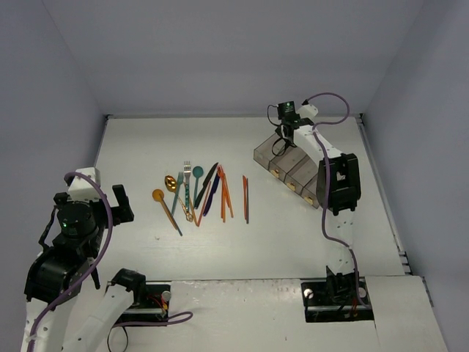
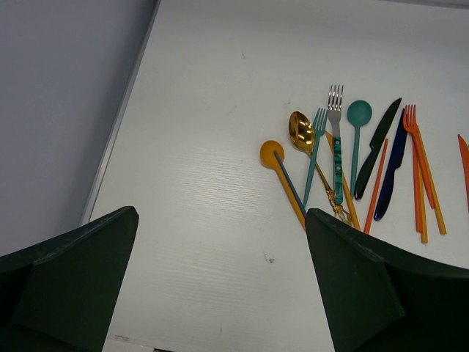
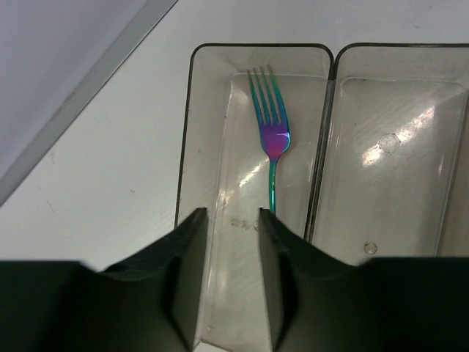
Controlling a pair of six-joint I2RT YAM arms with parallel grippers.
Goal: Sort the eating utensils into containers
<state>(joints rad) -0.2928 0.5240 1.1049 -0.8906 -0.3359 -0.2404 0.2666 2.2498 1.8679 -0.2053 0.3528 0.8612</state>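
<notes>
The eating utensils (image 1: 196, 194) lie in a loose fan mid-table: orange spoon (image 2: 272, 152), gold spoon (image 2: 300, 130), teal fork (image 2: 319, 121), teal spoon (image 2: 359, 114), black knife (image 2: 381, 139), navy knife (image 2: 392, 165), orange fork (image 2: 412, 121). One orange utensil (image 1: 245, 198) lies apart to the right. The containers (image 1: 293, 170) stand in a slanted row at back right. An iridescent teal-purple fork (image 3: 270, 132) lies in the end bin (image 3: 192, 110). My right gripper (image 3: 231, 214) hovers open and empty over that bin. My left gripper (image 2: 220, 220) is wide open and empty, left of the utensils.
The neighbouring bin (image 3: 396, 147) holds nothing that I can see. The right arm's forearm (image 1: 337, 183) hangs over the near end of the bin row. Grey walls close the table at left, back and right. The left arm (image 1: 77, 220) stands at the left edge.
</notes>
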